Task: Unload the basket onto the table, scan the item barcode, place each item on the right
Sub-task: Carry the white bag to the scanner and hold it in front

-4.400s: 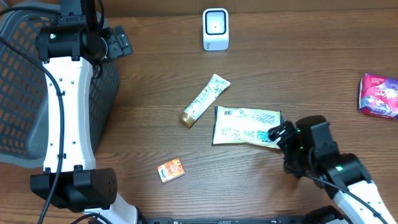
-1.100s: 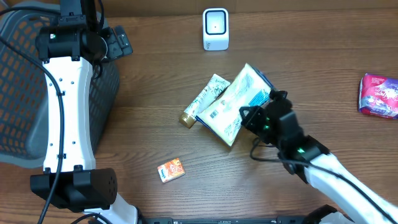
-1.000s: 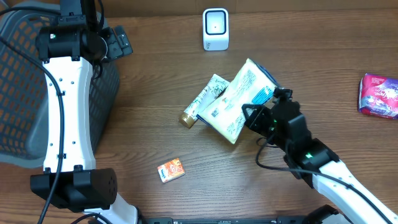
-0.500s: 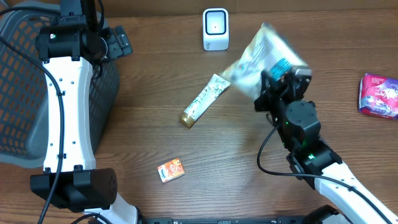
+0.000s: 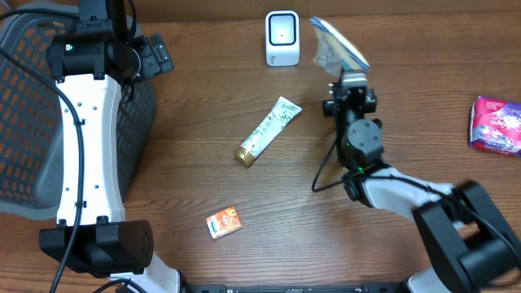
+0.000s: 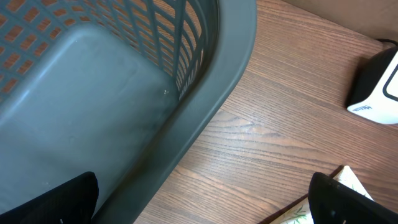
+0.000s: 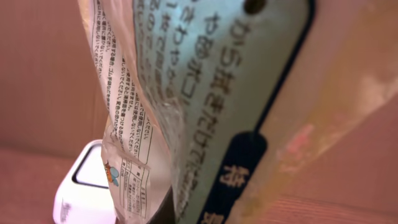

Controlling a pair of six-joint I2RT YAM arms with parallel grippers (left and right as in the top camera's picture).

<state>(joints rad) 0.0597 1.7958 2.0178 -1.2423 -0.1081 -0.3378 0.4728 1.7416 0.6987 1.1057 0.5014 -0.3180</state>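
A pale green and white packet (image 5: 335,45) with Japanese print is held up on edge in my right gripper (image 5: 348,80), which is shut on its lower end. It stands just right of the white scanner (image 5: 282,37) at the back of the table. In the right wrist view the packet (image 7: 186,93) fills the frame, its printed face turned toward the scanner (image 7: 84,186) at lower left. No barcode shows clearly. My left gripper (image 5: 155,55) hangs open beside the basket, its fingertips (image 6: 50,202) wide apart with nothing between them.
A grey mesh basket (image 5: 32,122) takes up the left side, its rim (image 6: 211,106) under my left wrist. A leaf-printed tube (image 5: 269,130) lies mid-table and a small orange box (image 5: 223,221) nearer the front. A purple packet (image 5: 495,124) sits at the right edge.
My right gripper has lifted the packet off the table and swung it back and up, from beside the tube to just right of the scanner. The left arm has not moved.
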